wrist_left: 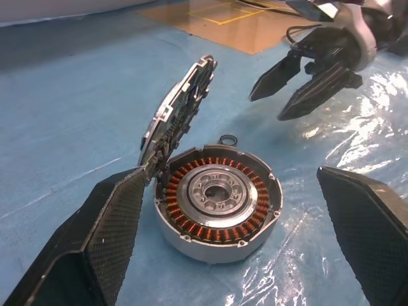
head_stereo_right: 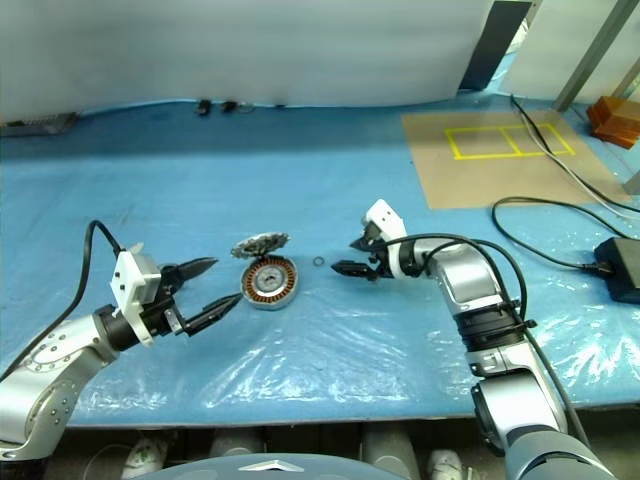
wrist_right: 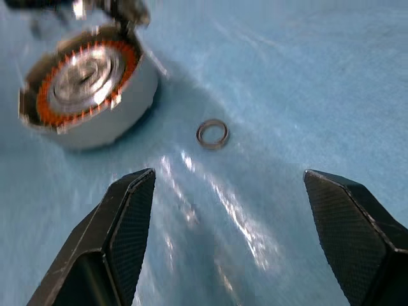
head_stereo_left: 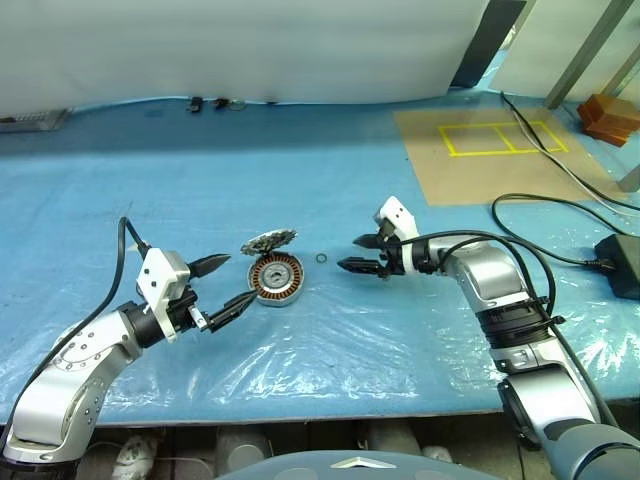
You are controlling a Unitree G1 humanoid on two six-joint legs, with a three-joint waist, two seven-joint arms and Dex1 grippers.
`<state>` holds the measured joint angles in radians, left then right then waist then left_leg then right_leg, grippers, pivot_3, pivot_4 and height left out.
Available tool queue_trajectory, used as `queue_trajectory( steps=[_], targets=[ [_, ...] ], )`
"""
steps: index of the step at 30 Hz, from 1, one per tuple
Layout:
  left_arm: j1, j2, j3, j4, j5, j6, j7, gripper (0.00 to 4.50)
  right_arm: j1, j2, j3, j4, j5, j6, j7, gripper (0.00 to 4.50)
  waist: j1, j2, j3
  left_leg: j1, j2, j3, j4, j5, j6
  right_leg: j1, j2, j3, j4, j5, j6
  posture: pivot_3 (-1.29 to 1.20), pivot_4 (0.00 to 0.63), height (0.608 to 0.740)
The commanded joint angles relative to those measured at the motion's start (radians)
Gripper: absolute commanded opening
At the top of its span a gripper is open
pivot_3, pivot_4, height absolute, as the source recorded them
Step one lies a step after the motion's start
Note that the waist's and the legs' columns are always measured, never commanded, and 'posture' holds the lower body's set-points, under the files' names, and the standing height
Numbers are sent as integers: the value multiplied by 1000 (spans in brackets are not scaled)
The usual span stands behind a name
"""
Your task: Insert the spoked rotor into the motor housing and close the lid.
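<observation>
Two sets of my jaws stand wide and empty over the blue plastic sheet [head_stereo_left: 330, 350]: my left gripper [head_stereo_left: 222, 284] sits just beside the motor housing [head_stereo_left: 276, 279] on its left, and my right gripper [head_stereo_left: 362, 254] hangs to its right, apart from it. Between the housing and my right gripper lies a small dark ring [head_stereo_left: 321, 259], while the housing shows its copper windings, its lid [wrist_left: 178, 111] tilted up from the far rim, and I cannot make out the spoked rotor
</observation>
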<state>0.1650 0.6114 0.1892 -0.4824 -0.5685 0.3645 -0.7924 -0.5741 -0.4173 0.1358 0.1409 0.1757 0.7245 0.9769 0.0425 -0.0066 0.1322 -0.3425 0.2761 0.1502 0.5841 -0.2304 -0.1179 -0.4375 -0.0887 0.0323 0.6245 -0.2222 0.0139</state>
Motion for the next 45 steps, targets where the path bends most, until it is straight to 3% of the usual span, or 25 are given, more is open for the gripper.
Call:
queue_trajectory(
  steps=[1,20,31,34,41,45],
  targets=[
    [-8,26,29,-14,-34,23,-17,4500,-10,34,-7,34,-12,-155,-54,3894,0,0,0,0,0,0,0,0,0,0,0,0,0,0,0,0,150,740],
    [23,29,-5,-27,-8,18,-43,4500,-23,88,151,225,-100,-445,-2,3894,-1,0,0,-1,0,0,-2,0,0,0,0,-1,-2,0,0,0,150,740],
    [57,43,-27,-33,-10,31,-83,4500,-40,110,145,335,-134,-500,-36,3894,-2,0,0,0,0,0,-2,0,0,1,0,-1,-2,0,0,0,150,740],
    [61,47,-24,-30,-6,29,-87,4500,-38,99,144,348,-142,-509,-35,3278,-2,0,0,0,0,0,-2,0,0,1,0,-1,-2,0,0,0,150,740],
    [62,67,-27,-26,-2,31,-97,4500,-31,97,151,381,-160,-531,-38,976,-2,0,0,0,0,0,-2,0,0,1,0,-1,-2,0,0,0,150,740],
    [56,71,-22,-22,-3,31,-95,4500,-34,116,159,378,-164,-530,-40,976,-3,0,0,1,0,0,-2,0,0,2,0,-1,-2,0,0,0,150,740]
  ],
)
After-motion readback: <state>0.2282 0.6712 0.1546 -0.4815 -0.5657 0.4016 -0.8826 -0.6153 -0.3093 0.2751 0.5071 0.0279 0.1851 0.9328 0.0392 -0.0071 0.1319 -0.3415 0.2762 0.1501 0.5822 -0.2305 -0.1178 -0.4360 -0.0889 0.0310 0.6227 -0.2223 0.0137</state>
